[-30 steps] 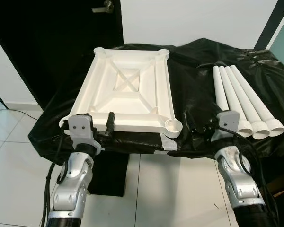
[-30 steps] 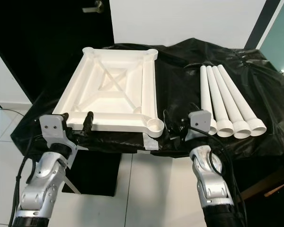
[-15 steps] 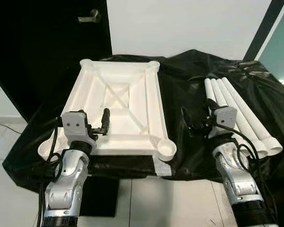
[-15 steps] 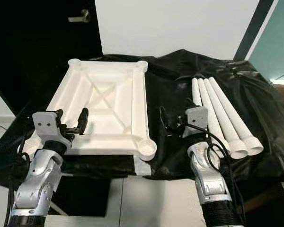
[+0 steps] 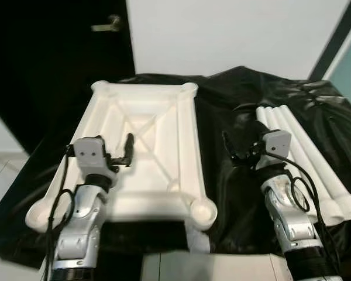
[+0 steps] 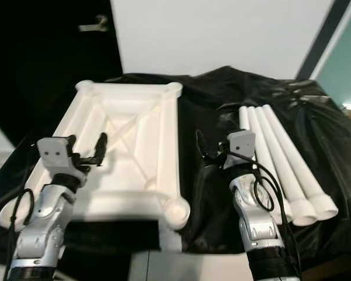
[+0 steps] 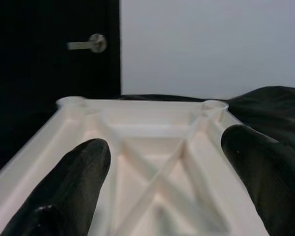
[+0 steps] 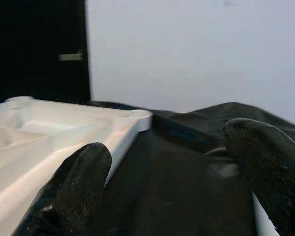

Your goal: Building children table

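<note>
Black-draped desk (image 5: 222,193) before white wall. Upturned white tabletop (image 5: 146,158) lies left, four white legs (image 5: 304,158) right. Left gripper (image 5: 121,157) spread, empty, above tabletop; right gripper (image 5: 237,153) spread, empty, beside legs. Best: take nearest leg mid-shaft, seat squarely into corner socket (image 5: 203,209).

L gripper (image 5: 124,153), R gripper (image 5: 229,151): fingers apart.

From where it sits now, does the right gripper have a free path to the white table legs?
Probably yes: the right gripper hovers open over black cloth, with the white plastic table legs lying just beside it, nothing between.
</note>
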`<state>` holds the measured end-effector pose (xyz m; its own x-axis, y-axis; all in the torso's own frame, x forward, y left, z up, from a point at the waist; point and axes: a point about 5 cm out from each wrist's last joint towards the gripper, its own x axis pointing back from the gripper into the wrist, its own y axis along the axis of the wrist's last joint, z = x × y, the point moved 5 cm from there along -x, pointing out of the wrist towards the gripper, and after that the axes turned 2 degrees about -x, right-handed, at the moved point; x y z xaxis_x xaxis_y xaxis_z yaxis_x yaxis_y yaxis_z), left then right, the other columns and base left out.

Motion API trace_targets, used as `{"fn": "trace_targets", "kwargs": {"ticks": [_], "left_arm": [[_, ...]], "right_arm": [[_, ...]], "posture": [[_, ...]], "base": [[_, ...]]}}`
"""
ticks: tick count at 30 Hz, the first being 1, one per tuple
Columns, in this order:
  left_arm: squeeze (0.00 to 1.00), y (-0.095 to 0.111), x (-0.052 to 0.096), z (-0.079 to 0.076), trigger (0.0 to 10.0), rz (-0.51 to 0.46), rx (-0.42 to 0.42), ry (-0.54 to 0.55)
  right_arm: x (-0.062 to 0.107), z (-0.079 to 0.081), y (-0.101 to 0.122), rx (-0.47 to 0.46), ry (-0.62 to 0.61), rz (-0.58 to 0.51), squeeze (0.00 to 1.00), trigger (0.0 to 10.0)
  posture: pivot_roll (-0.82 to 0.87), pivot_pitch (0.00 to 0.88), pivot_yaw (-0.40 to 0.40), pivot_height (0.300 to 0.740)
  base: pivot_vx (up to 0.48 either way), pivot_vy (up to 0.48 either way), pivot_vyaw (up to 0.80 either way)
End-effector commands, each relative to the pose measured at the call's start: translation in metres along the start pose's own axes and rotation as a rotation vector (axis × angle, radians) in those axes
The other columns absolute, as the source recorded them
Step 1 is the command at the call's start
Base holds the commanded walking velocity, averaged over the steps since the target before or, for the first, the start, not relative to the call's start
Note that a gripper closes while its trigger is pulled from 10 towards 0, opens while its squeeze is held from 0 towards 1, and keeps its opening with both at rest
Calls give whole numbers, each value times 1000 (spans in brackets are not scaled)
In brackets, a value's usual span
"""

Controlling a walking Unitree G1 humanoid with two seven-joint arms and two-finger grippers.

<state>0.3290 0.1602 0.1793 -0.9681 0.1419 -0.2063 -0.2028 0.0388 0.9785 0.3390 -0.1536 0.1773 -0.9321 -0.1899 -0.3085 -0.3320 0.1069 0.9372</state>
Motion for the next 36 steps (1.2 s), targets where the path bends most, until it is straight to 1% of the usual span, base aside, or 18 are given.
{"fn": "trace_targets", "kwargs": {"ticks": [1,10,12,14,17,19,21,23,24,27,28,30,31,32,33,34,35,36], "left_arm": [[0,-1,0,-5,10000,-2,20,-5],[0,7,-2,-6,10000,-45,37,-9],[0,8,-2,-7,10000,-44,17,-25],[0,10,-2,-13,10000,-50,-31,-77],[0,11,-2,-14,10000,-53,-45,-94],[0,14,-2,-22,10000,-55,-69,-170],[0,15,-1,-25,10000,-52,-79,-200],[0,17,1,-33,10000,-48,-98,-278],[0,17,1,-33,10000,-48,-98,-278],[0,18,5,-42,10000,-38,-109,-357],[0,18,5,-42,10000,-38,-109,-357],[0,16,13,-58,10000,-10,-124,-485],[0,14,21,-70,10000,16,-133,-579],[0,14,21,-70,10000,16,-133,-579],[0,13,24,-75,10000,25,-139,-617],[0,13,24,-75,10000,25,-139,-617],[0,11,29,-81,10000,40,-151,-669],[0,11,29,-81,10000,40,-151,-669]], "right_arm": [[3,-5,-3,4,-16,14,0,10000],[2,-6,-2,5,-18,16,0,10000],[1,-8,-2,3,-28,22,0,10000],[0,-9,-4,-2,-39,39,0,10000],[0,-9,-5,-2,-41,45,0,10000],[-3,-11,-6,-5,-53,69,0,10000],[-4,-11,-7,-2,-57,76,0,10000],[-5,-14,-10,10,-78,109,0,10000],[-5,-14,-10,10,-78,109,0,10000],[-6,-16,-11,22,-84,130,0,10000],[-6,-16,-11,22,-84,130,0,10000],[-6,-15,-14,-2,-74,176,0,10000],[-6,-14,-15,-23,-56,208,0,10000],[-6,-14,-15,-23,-56,208,0,10000],[-6,-13,-16,-38,-48,225,0,10000],[-6,-13,-16,-38,-48,225,0,10000],[-5,-11,-18,-45,-35,260,0,10000],[-5,-11,-18,-45,-35,260,0,10000]], "posture": [[59,0,-28,740],[52,0,-21,740],[50,0,-19,740],[50,0,-19,740],[50,0,-19,740],[49,0,-16,740],[49,0,-16,740],[47,0,-12,740],[47,0,-12,740],[43,0,-7,740],[43,0,-7,740],[36,0,4,740],[36,0,4,740],[36,0,4,740],[32,0,7,740],[32,0,7,740],[31,0,8,740],[31,0,8,740]], "base": [[0,0,0],[0,0,0],[0,0,0],[0,0,0],[0,0,0],[0,0,0],[0,0,0],[0,0,0],[0,0,0],[0,0,0],[0,0,0],[0,0,0],[0,0,0],[0,0,0],[0,0,0],[0,0,0],[0,0,0],[0,0,0]]}}
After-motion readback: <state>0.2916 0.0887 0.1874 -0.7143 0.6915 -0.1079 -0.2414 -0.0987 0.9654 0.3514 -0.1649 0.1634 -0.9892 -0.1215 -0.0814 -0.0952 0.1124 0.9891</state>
